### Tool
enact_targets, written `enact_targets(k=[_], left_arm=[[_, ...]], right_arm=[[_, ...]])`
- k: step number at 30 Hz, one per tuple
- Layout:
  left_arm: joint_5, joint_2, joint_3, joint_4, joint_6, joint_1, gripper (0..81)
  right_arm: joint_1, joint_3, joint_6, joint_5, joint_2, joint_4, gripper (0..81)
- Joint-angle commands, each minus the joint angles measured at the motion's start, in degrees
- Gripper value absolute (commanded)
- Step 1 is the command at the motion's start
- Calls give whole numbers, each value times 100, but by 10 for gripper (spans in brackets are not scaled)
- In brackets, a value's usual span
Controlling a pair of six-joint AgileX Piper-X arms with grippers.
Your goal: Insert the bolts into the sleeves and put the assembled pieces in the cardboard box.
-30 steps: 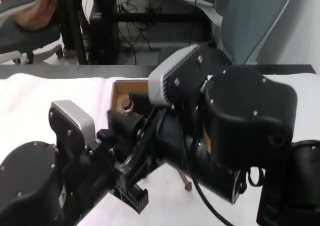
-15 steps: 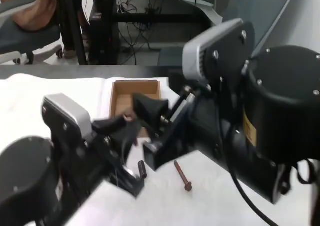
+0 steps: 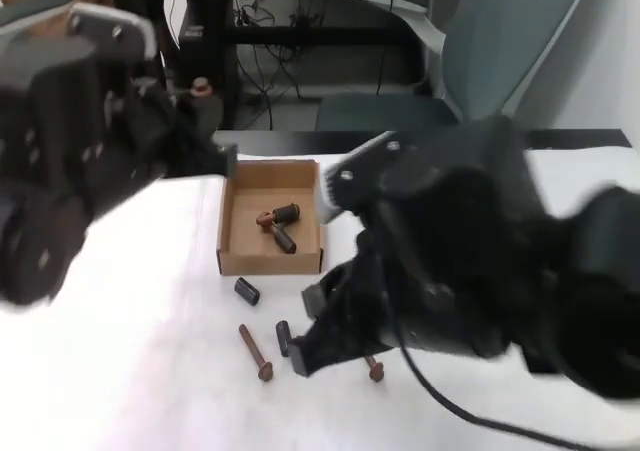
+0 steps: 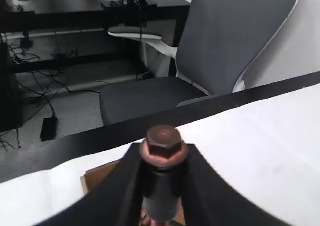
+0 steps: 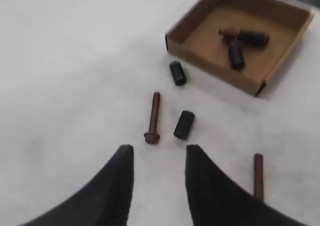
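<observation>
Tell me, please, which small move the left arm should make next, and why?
Probably carry the left gripper over the cardboard box and release there: it grips an assembled piece, bolt seated in sleeve, raised near the box, and two finished pieces already lie inside.

no text, label, number or sign can be read in any view. nothing legible is found on the cardboard box (image 3: 270,261), on the head of the bolt (image 4: 163,145) or on the black arm housing (image 3: 470,241).
</observation>
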Motion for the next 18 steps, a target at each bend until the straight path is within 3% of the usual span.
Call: enact_targets(k=[1,6,10,14,17,18], left_arm=[[419,543,-685,327,-4,-6,18],[563,1593,-1720,1555,-92,-6,18],[451,2205,-2197,2010,-47,-6,18],[460,2610,-2427,2153,-54,9,15],[559,2750,-2470,2140,-37,9,204],[650,2777,-2469,2080,-38,9,354]], right_arm=[[-224,-543,135,-336,632,804,330],[-421,-1219,-140,-355,1444,1282,337],[-565,-1416,-206,-471,1849,960,433],[-677,-1672,-211,-627,2442,835,438],[-677,-1918,-334,-682,2880,835,438],[-677,-2005,-358,-682,3025,835,438]])
